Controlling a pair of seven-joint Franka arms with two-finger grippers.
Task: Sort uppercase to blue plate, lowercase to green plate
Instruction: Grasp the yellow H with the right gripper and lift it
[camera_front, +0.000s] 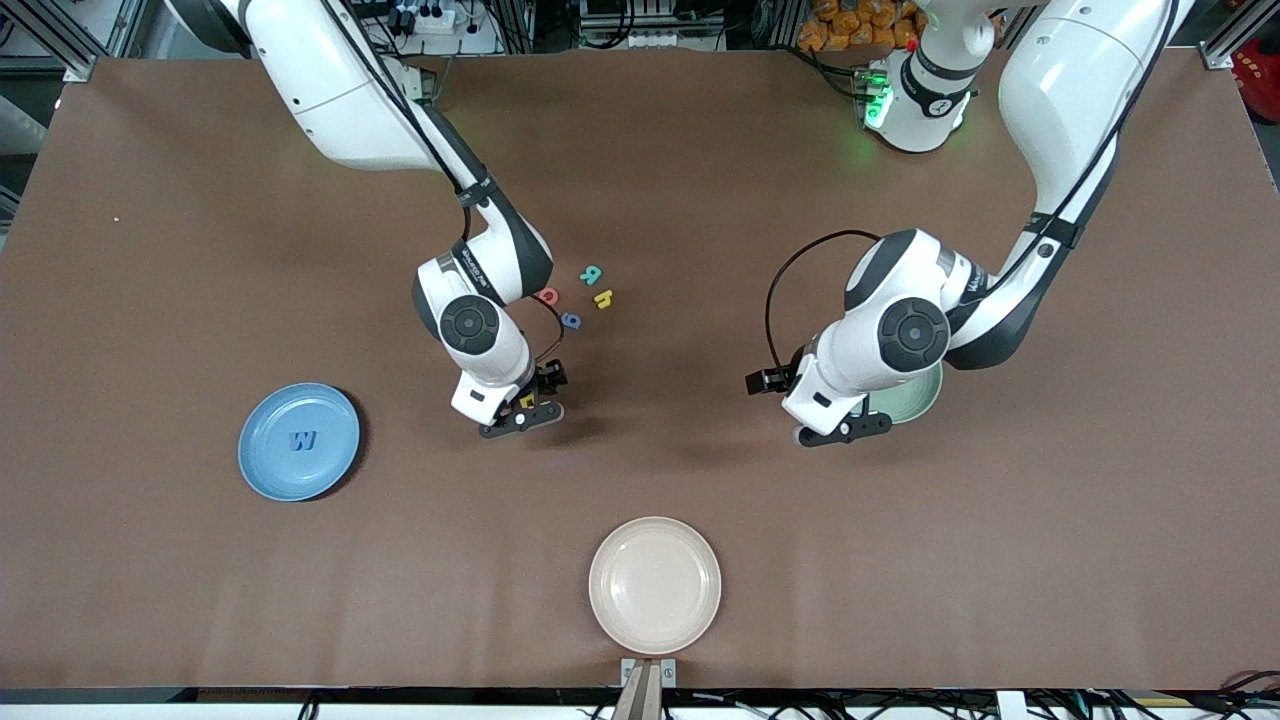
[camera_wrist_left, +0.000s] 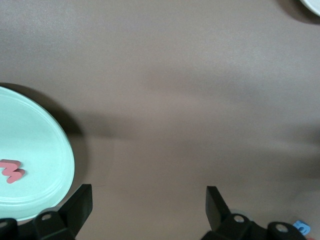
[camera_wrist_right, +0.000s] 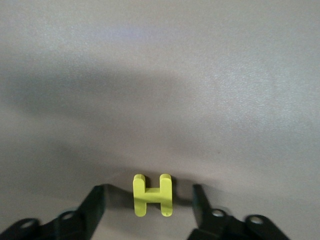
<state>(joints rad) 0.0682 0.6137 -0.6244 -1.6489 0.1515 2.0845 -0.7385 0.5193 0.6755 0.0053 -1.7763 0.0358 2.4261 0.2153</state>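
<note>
A yellow capital H (camera_wrist_right: 152, 195) lies flat on the table between the fingers of my right gripper (camera_wrist_right: 149, 192), which is open with a gap on each side of the letter. In the front view the H (camera_front: 526, 400) peeks out at that gripper (camera_front: 520, 412). The blue plate (camera_front: 260, 470) holds a blue M (camera_front: 302, 440) that reads as W. My left gripper (camera_front: 845, 428) is open and empty beside the green plate (camera_front: 925, 395), which holds a red w (camera_wrist_left: 11, 171). A teal R (camera_front: 591, 273), yellow h (camera_front: 603, 298), red Q (camera_front: 548, 296) and blue g (camera_front: 571, 320) lie together mid-table.
A cream plate (camera_front: 655, 585) sits near the table's front edge. A small blue letter (camera_wrist_left: 301, 227) shows at the edge of the left wrist view. The left arm covers most of the green plate in the front view.
</note>
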